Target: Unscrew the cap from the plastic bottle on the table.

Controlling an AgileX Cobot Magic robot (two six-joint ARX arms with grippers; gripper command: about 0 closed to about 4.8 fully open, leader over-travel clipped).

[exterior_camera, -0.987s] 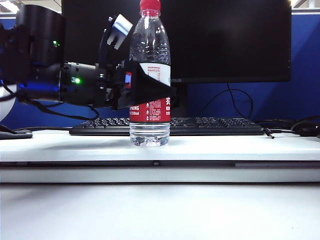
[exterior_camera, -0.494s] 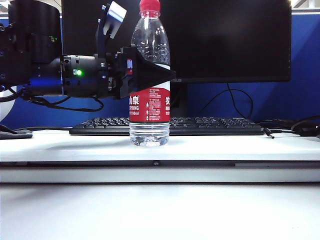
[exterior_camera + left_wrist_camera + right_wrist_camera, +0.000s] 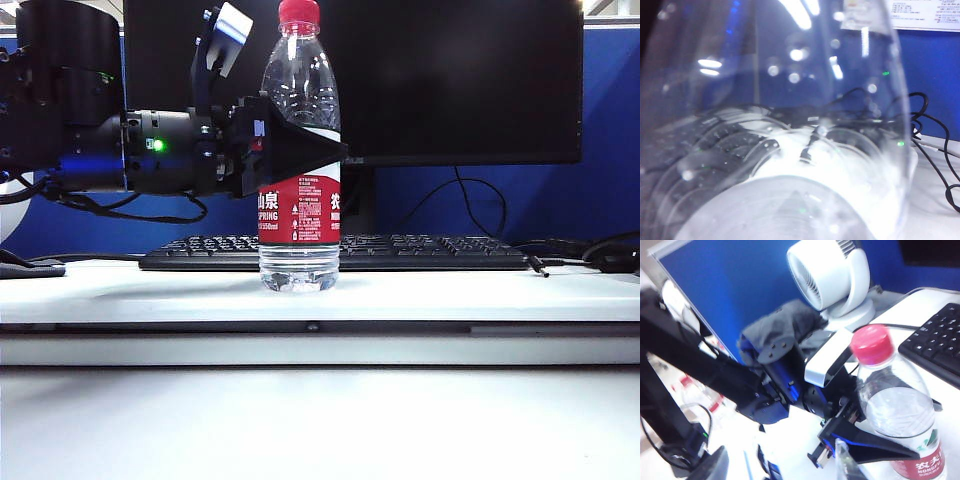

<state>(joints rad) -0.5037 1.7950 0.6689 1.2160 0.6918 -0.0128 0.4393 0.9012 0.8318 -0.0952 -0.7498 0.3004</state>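
Exterior view: a clear plastic bottle (image 3: pixel 300 150) stands upright just left of centre on the white table (image 3: pixel 450 300), in front of a black keyboard (image 3: pixel 400 252) and a dark monitor (image 3: pixel 450 80). Its red cap (image 3: pixel 299 12) sits at the top edge of the frame, screwed on. From the left, a black arm reaches in level, and the left gripper (image 3: pixel 300 150) straddles the bottle at mid-height, just above the red label. One dark finger (image 3: pixel 295 148) crosses the front of the bottle. Whether the jaws are pressing the plastic or only bracketing it cannot be told here. The right gripper is not in this view.

Left wrist view: the bottle (image 3: pixel 780 150) fills nearly the whole frame, blurred and very close. No fingers show.

Right wrist view: seen from above and to one side, the cap (image 3: pixel 872 344) sits right of centre, with the left gripper (image 3: pixel 875 452) around the bottle (image 3: pixel 900 415) below it. A white fan (image 3: pixel 832 275) stands at the top. The right gripper is partly open.

Risks, as judgement: a loose hold would let the bottle spin with the cap; too hard a squeeze could crumple the thin ribbed wall or tilt the bottle.
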